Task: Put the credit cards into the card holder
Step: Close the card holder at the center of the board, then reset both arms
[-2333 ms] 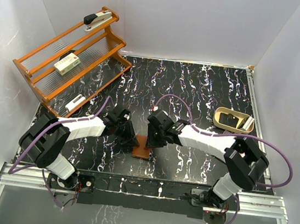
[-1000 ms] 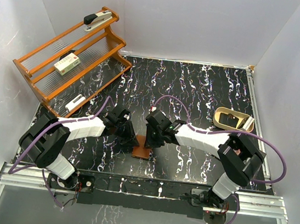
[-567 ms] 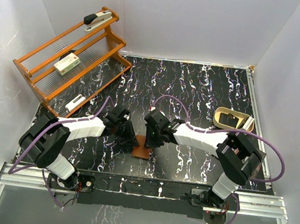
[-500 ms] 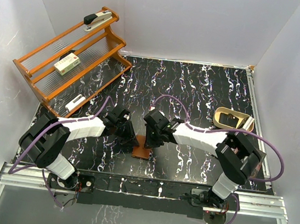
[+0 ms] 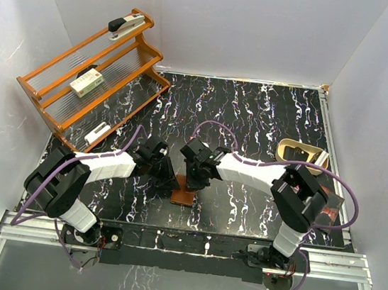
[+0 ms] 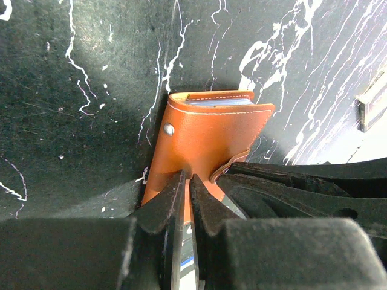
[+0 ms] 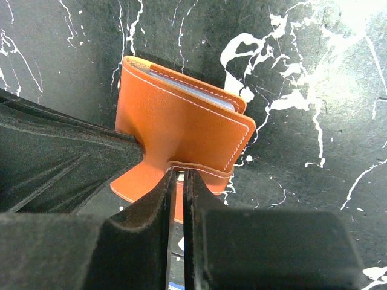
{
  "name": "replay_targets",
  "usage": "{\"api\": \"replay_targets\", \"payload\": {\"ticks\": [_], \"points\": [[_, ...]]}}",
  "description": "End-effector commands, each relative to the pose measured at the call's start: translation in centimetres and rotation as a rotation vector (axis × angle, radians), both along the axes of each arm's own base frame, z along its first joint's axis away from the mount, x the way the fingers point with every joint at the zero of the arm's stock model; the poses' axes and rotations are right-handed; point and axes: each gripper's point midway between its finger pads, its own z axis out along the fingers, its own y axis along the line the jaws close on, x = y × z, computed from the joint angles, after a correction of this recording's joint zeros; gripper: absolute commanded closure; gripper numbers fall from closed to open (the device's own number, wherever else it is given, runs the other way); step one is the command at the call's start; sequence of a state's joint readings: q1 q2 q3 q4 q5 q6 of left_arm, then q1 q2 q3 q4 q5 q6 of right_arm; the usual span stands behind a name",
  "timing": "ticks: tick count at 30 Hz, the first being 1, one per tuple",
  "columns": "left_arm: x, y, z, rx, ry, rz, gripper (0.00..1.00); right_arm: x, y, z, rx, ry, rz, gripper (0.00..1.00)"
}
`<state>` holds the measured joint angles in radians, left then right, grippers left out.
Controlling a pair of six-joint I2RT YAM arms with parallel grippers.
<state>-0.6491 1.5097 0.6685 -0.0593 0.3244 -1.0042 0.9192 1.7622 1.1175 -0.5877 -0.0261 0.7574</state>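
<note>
Orange-brown leather marks the thing I am working on: the card holder (image 5: 183, 196) lies folded over on the table, near the front edge and roughly midway between the two arm bases. Through the wrist cameras I see its top flap not quite flat, and the pale blue-grey edges of the credit cards (image 6: 217, 101) show in the mouth of the fold at its far end. A small metal snap stud (image 6: 169, 128) sits on the outer face. My left gripper (image 6: 186, 181) has its fingers pressed together on the left part of the holder, with only a sliver of leather between them. My right gripper (image 7: 179, 175) comes in from the other side, its jaws likewise pinched tight, clamped on the snap tab (image 7: 208, 171) that wraps over the holder's right edge. The two grippers sit just beside each other above the holder. Beneath them is a black table (image 5: 255, 117) veined with white and a little purple, like marble, with an aluminium rail (image 5: 350, 260) along the near side. Plain white walls (image 5: 253, 24) close in the back and both sides. An orange wooden rack (image 5: 85, 50) stands at the back left, with a stapler (image 5: 126, 23) on top and a white-and-green box (image 5: 86, 83) on a shelf. A tan curved object (image 5: 300, 154) lies well apart at the right.
</note>
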Motion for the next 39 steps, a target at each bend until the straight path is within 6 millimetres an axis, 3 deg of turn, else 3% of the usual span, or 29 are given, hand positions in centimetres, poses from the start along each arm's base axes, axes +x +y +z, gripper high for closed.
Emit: {"api": "replay_targets", "payload": {"ticks": [1,7,12,16,20,22,23,24,27,33,34,35,39], "points": [[-1.1,0.9,-0.8,0.030,0.027,0.001,0.93,-3.5,-3.5,-6.0,-0.200,0.137,0.051,0.95],[0.0,1.5,1.3,0.050,-0.054,0.030,0.87,-1.6,-3.1,-4.3,-0.188,0.039,0.055,0.94],[1.4,2.8,4.7,0.095,-0.166,0.066,0.71,0.9,-2.1,-1.2,-0.162,-0.068,0.053,0.93],[2.3,4.2,8.4,0.137,-0.262,0.098,0.60,2.9,-1.1,2.5,-0.110,-0.167,0.049,0.88],[2.9,5.9,13.8,0.157,-0.395,0.122,0.50,4.3,0.8,9.1,0.019,-0.273,0.061,0.74],[2.9,6.9,16.4,0.173,-0.450,0.131,0.28,4.6,1.1,11.7,0.058,-0.309,0.057,0.66],[2.8,7.3,17.7,0.176,-0.472,0.131,0.07,4.7,1.1,13.0,0.077,-0.328,0.051,0.61],[2.7,7.6,19.1,0.174,-0.497,0.135,0.02,4.8,1.0,14.3,0.094,-0.351,0.042,0.56],[2.1,8.8,22.5,0.176,-0.563,0.141,0.01,5.0,0.1,17.6,0.150,-0.432,-0.003,0.45],[1.3,11.0,26.4,0.174,-0.714,0.146,0.01,4.6,-3.2,24.1,0.291,-0.608,-0.120,0.20],[1.1,10.8,26.9,0.152,-0.755,0.125,0.01,4.4,-3.5,24.8,0.321,-0.623,-0.133,0.07],[0.8,10.6,27.4,0.128,-0.799,0.094,0.01,4.1,-3.7,25.3,0.347,-0.629,-0.142,0.02],[-0.4,10.7,28.7,0.055,-0.887,0.062,0.01,3.1,-5.1,25.5,0.380,-0.616,-0.198,0.02]]}}
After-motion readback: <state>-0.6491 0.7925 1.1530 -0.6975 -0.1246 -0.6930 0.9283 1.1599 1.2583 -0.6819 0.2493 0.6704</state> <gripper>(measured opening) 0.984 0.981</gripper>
